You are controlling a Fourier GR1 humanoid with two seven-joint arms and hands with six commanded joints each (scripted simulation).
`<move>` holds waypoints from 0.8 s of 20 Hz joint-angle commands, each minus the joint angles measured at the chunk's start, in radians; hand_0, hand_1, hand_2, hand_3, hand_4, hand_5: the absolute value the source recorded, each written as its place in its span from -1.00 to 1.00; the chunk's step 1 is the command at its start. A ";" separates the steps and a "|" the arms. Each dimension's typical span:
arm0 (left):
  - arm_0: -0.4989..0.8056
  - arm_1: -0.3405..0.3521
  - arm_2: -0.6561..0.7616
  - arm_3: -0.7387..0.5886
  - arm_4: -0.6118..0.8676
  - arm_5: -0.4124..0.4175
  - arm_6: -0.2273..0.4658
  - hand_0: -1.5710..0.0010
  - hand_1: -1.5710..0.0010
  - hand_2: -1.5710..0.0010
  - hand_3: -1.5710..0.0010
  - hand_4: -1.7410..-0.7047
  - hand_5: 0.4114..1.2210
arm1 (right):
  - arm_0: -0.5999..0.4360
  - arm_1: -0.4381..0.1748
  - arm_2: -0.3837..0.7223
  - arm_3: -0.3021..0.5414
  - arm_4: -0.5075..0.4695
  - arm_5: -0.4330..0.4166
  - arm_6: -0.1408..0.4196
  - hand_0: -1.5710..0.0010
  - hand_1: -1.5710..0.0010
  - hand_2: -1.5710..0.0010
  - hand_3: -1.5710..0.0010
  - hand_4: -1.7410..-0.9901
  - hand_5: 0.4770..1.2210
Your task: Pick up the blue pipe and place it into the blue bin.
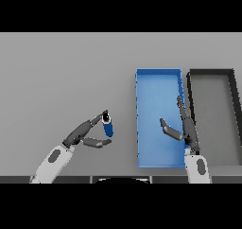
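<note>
Grey desk (61, 72) carries everything I work with here, and I run through it from the biggest thing down. Two bins stand side by side at my right: one blue bin (158, 79), the target, and one dark bin (210, 73) just beside it on the far right, apparently a decoy. Both look empty, as far as I can see.

Two arms come in from the lower edge. My right robot hand (186, 128) hovers over the right side of the blue bin with its fingers straight and the thumb spread, holding nothing; I judge it idle, parked out of the way.

My left robot hand (87, 133) reaches toward the one blue pipe (108, 127), which stands roughly upright on the desk, left of the blue bin and apart from it. The fingers stretch to the pipe's dark top end and the thumb lies below it, so the hand brackets it loosely; I judge the grasp not yet closed.
</note>
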State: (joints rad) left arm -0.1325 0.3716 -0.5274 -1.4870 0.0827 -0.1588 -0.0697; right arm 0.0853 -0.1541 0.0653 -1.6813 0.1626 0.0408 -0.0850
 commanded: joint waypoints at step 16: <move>-0.082 -0.210 0.001 0.201 0.017 0.022 -0.078 0.54 0.30 0.12 0.05 -0.28 0.04 | 0.007 -0.020 -0.018 0.006 -0.011 0.008 -0.022 1.00 1.00 1.00 1.00 0.39 -0.52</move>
State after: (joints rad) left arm -0.2141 0.1607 -0.5263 -1.2860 0.0996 -0.1371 -0.1476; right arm 0.0914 -0.1737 0.0471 -1.6757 0.1516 0.0490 -0.1050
